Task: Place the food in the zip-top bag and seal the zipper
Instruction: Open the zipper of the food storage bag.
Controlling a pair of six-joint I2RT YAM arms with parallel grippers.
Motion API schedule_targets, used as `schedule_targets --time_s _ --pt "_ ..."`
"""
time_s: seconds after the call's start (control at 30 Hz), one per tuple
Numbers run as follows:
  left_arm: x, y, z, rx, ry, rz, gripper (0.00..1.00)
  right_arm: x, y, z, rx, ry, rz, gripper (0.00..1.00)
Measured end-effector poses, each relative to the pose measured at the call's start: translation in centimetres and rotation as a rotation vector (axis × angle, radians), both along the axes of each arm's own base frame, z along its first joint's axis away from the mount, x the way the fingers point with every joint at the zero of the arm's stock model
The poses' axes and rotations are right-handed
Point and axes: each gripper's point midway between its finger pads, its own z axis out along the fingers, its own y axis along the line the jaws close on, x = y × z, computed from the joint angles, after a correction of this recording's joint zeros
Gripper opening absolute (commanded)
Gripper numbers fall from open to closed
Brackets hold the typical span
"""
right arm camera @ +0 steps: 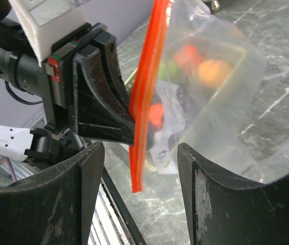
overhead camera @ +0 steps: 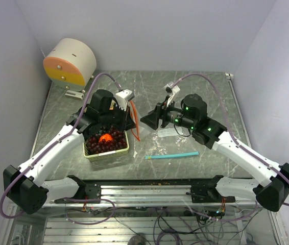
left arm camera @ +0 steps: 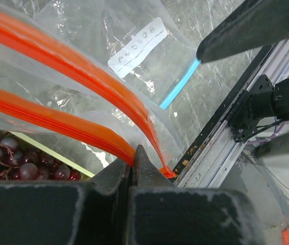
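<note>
Closest to the lens in the left wrist view, the left gripper [left arm camera: 133,159] is found shut on the red-orange zipper [left arm camera: 83,76], which is pinched at the end where its two orange bands meet. The zip-top bag [left arm camera: 83,28] is held up off the tabletop [overhead camera: 211,92], and its clear plastic hangs beside the pale yellow-green basket [overhead camera: 109,154]. A teal strip [overhead camera: 172,155] along one edge of another bag is seen lying flat on the tabletop, well apart from the pinched end. The right gripper [right arm camera: 140,150] is observed with its jaws parted to a middling width. The hanging orange end stands between its fingers, apart from both. Dark purple grapes [overhead camera: 94,145] and an orange fruit [overhead camera: 105,138] are recorded in the basket. Coloured pieces are visible through the plastic in the right wrist view. Whether they lie inside the bag or behind it cannot be told.
</note>
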Motion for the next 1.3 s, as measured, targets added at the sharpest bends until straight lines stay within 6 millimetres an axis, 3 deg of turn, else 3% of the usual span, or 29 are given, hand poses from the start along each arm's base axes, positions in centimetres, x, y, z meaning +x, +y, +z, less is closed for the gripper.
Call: schedule_targets --time_s 0.23,0.6,0.73,0.87,0.9,0.97,1.0,1.1,1.3 --pt "-0.1 0.0 -0.1 0.000 0.005 -0.005 0.07 -0.5 2.6 -0.7 0.010 -0.007 0.055 0.55" --pt "-1.0 0.0 0.2 -0.021 0.003 -0.030 0.07 1.2 3.4 -0.8 0.033 -0.023 0.001 0.54" --pt "-1.4 0.0 0.6 -0.033 -0.002 -0.043 0.07 1.7 3.9 -1.9 0.020 -0.001 0.000 0.53" --pt "-1.6 -0.1 0.6 -0.034 -0.005 -0.051 0.07 1.9 4.2 -2.4 0.018 0.014 -0.003 0.42" --pt "-1.6 -0.1 0.6 -0.035 -0.004 -0.051 0.07 1.9 4.2 -2.4 0.020 0.013 -0.004 0.33" --pt "-1.6 -0.1 0.6 -0.035 -0.005 -0.052 0.07 2.2 4.1 -2.3 0.021 0.009 -0.018 0.06" --pt "-1.7 -0.1 0.6 -0.036 -0.006 -0.052 0.07 2.3 4.0 -2.3 0.020 0.009 -0.030 0.00" --pt "-1.8 0.0 0.9 -0.039 -0.013 -0.052 0.07 3.2 3.4 -2.6 0.003 0.010 -0.098 0.00" --pt "-1.6 1.0 1.3 -0.016 -0.045 -0.005 0.07 5.1 -0.2 -3.2 -0.078 0.000 -0.331 0.00"
